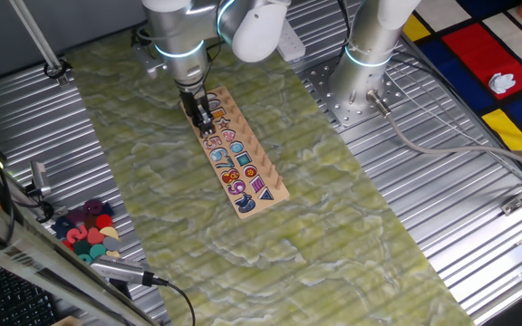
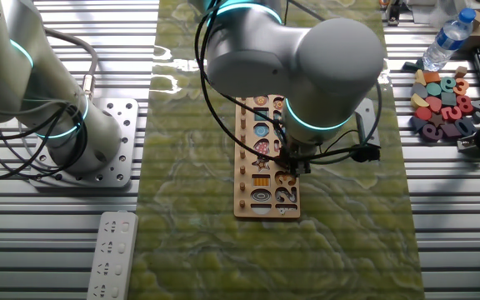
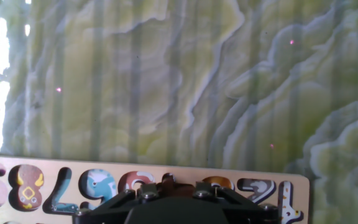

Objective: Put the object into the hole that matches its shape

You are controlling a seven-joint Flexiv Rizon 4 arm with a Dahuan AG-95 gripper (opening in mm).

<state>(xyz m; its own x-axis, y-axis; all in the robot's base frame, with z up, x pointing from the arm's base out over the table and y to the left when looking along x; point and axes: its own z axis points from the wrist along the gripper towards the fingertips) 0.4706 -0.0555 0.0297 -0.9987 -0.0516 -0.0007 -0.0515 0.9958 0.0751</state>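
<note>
I've got the hand low over the far end of the puzzle board, above the number row. Can't tell its grip state, and I can make out only a sliver of the object. Insertion unconfirmed; spare pieces sit well apart.

The object, a small flat dark red-brown piece, shows only as a sliver at the board's upper edge among the number holes, its outline mostly hidden
</note>
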